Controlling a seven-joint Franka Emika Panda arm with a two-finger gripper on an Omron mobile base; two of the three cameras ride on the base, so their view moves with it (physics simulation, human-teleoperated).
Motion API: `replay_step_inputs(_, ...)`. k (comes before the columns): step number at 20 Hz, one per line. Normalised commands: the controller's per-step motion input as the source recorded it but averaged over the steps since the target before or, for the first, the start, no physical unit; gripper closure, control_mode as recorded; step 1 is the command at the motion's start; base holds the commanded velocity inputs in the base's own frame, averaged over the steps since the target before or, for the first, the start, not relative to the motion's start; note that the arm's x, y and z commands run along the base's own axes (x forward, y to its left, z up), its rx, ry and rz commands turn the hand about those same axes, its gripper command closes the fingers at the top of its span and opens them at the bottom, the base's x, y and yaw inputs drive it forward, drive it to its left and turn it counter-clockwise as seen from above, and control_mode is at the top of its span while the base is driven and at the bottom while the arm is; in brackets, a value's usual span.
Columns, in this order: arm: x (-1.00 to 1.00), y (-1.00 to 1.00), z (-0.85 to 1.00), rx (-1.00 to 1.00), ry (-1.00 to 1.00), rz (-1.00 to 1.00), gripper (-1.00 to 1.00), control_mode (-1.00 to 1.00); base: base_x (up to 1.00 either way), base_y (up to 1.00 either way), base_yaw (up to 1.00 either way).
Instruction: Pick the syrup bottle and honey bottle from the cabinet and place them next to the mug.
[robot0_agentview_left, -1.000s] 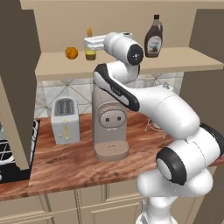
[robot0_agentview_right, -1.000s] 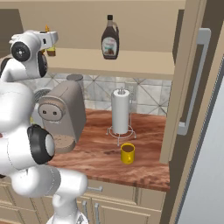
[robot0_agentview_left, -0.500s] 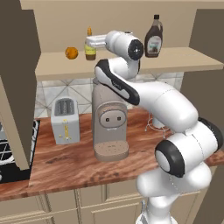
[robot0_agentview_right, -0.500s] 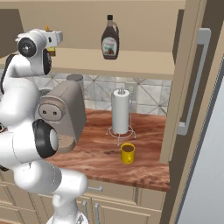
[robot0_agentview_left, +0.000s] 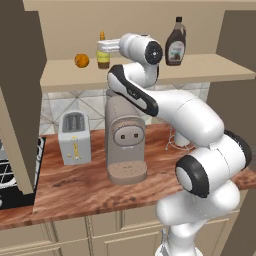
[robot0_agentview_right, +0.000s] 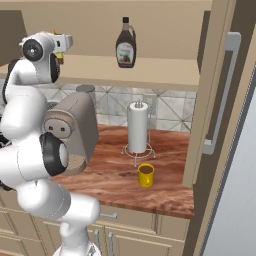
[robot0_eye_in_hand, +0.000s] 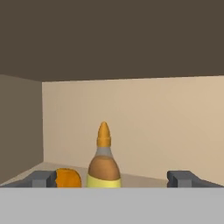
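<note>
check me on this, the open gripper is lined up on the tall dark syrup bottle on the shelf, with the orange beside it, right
Not quite. The open gripper is lined up on the small honey bottle, as the hand view shows, with the orange beside it on the shelf. The syrup bottle stands further along, seen in the left base view.

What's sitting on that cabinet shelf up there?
On the cabinet shelf stand a tall dark syrup bottle, a small honey bottle with an orange fruit beside it. The robot's hand covers part of the honey bottle in the base views.
</note>
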Motion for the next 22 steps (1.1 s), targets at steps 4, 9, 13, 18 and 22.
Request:
replay_step_inputs(4,0.18,0.22,0.00,0.00,0.06,0.00,-1.00,-1.00,0.00,0.00,0.00)
replay_step_inputs(9,0.20,0.17,0.00,0.00,0.05,0.00,-1.00,-1.00,0.00,0.00,0.00)
replay_step_inputs(13,0.33,0.02,0.00,0.00,0.05,0.00,-1.00,-1.00,0.00,0.00,0.00)
replay_step_inputs(18,0.32,0.00,0.00,0.00,0.04,0.00,-1.00,-1.00,0.00,0.00,0.00)
replay_step_inputs(22,0.16,0.01,-0.01,0.00,0.00,0.00,-1.00,-1.00,0.00,0.00,0.00)
